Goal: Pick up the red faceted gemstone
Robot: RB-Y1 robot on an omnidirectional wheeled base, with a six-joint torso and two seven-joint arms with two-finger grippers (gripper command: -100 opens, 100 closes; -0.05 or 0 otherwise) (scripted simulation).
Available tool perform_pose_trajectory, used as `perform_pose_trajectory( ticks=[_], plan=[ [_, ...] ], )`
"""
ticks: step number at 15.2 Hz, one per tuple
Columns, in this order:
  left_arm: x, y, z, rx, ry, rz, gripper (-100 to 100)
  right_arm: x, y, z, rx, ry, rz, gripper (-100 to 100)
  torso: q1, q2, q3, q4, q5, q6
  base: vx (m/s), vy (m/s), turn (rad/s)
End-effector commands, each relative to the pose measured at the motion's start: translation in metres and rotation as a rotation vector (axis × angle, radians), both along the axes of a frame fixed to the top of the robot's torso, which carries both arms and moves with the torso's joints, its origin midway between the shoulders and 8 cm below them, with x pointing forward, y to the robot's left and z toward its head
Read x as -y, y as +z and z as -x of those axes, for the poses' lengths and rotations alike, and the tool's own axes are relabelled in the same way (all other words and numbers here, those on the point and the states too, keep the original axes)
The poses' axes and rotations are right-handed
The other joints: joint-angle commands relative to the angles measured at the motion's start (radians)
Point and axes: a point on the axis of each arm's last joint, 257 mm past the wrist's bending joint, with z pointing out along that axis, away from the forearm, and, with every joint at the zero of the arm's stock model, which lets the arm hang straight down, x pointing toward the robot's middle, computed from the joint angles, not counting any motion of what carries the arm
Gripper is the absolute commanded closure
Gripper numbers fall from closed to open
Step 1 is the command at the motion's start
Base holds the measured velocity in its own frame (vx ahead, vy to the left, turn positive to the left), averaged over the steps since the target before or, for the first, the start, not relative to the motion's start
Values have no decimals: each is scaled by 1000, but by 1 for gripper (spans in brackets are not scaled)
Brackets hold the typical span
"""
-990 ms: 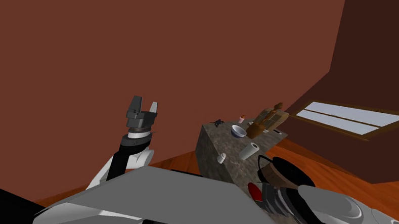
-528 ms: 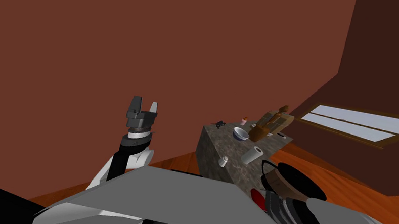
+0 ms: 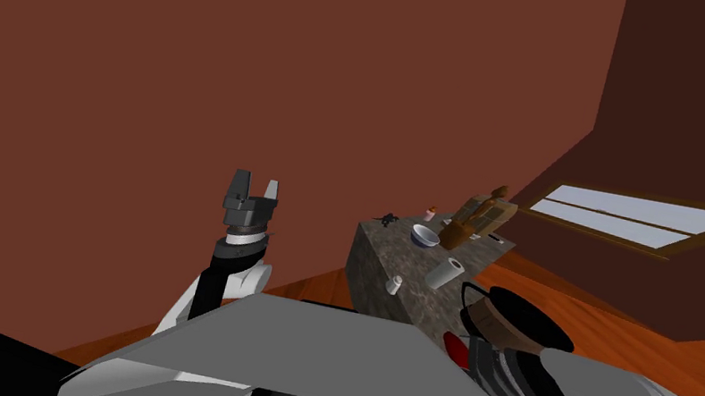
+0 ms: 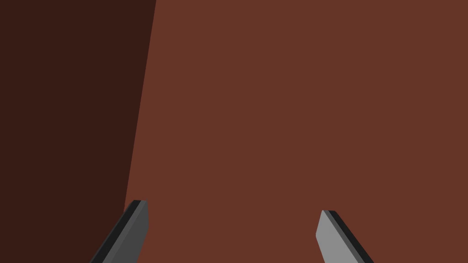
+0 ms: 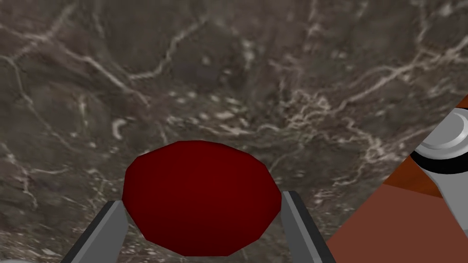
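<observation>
While the right gripper (image 5: 203,199) is clamping the red gemstone (image 5: 201,182) between its jaws, its hard, probably slick facets are calling for a widest-girth hold. The left gripper (image 3: 256,183) is idling, jaws released.

I see a deep red gem (image 5: 201,196) on a dark grey-brown counter (image 5: 228,68) veined with pale marble streaks. The wall (image 3: 187,44) is red-brown and the floor (image 3: 635,336) orange wood. At the gem's 11 o'clock are a white roll (image 3: 445,272) and a white-and-blue bowl (image 3: 425,236).
</observation>
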Motion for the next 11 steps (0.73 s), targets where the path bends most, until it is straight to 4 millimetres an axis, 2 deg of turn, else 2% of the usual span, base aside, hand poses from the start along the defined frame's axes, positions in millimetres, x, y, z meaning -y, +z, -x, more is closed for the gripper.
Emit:
perform_pose_trajectory(
  ticks=[1,3,4,5,11],
  plan=[
    [0,0,0,0,0,0,0,-1,1,-2,2,4,-2,100,0,0,0,0,0,0,-12,0,-19],
    [0,0,0,0,0,0,0,-1,1,-2,2,4,-2,100,0,0,0,0,0,-1,-6,-2,10],
    [0,0,0,0,0,0,0,-2,5,-12,0,17,-3,100,0,-1,0,0,0,0,-11,-1,-65],
    [0,0,0,0,0,0,0,-3,6,-14,4,-2,-12,100,0,-1,-1,0,0,0,-14,7,-72],
    [0,0,0,0,0,0,0,-2,5,-12,0,17,-3,100,0,-1,0,0,0,-1,-4,0,-9]
  ],
)
